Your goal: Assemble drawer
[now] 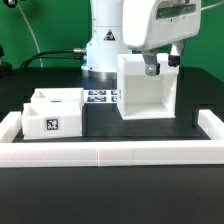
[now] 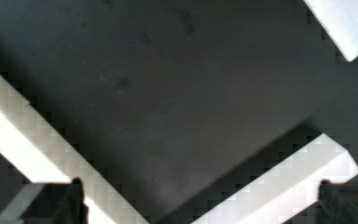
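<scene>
The drawer's large white housing (image 1: 145,88) stands upright on the black table right of centre, its open side towards the exterior camera. Two small open-top white trays (image 1: 50,112) sit side by side at the exterior view's left; the front one carries a black-and-white tag. My gripper (image 1: 160,66) hangs open in front of the housing. In the wrist view the dark fingertips (image 2: 51,205) stand wide apart. Two white edges (image 2: 43,140) meet in a corner between them, apparently the border's rails. Nothing is held in the gripper (image 2: 197,208).
The marker board (image 1: 100,97) lies flat between the trays and the housing. A long low white border rail (image 1: 110,152) runs along the table's front and up both sides. The robot's white base (image 1: 105,40) stands behind. A white patch (image 2: 354,25) shows at the wrist view's edge.
</scene>
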